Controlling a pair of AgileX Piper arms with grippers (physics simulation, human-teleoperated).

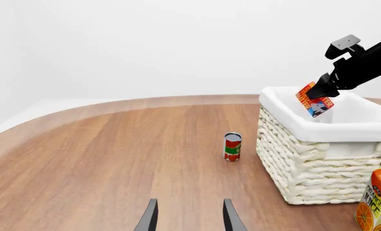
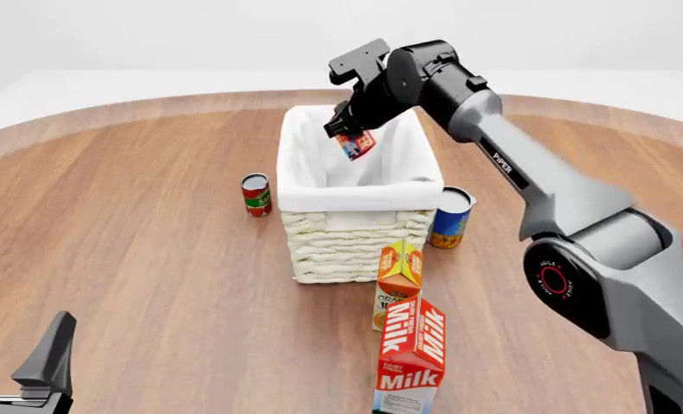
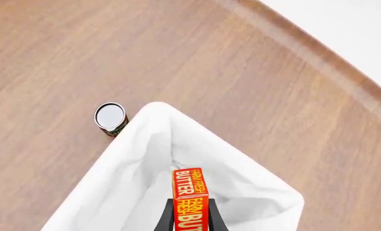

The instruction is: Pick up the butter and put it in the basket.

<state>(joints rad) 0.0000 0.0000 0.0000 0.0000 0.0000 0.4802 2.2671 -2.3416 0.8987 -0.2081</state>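
My right gripper (image 2: 351,138) is shut on the butter (image 2: 357,142), a small red and orange box, and holds it tilted over the far end of the basket (image 2: 359,194), just above its white lining. The butter's lettering shows in the right wrist view (image 3: 189,199), between the fingers and above the basket's lining (image 3: 139,183). In the left wrist view the butter (image 1: 314,101) hangs over the basket (image 1: 319,168) in the right gripper (image 1: 319,94). My left gripper (image 1: 189,216) is open and empty, low near the table's front left (image 2: 20,362).
A small red can (image 2: 256,194) stands left of the basket. A blue and yellow can (image 2: 450,217) stands at its right. An orange juice carton (image 2: 398,272) and a red milk carton (image 2: 410,358) stand in front of it.
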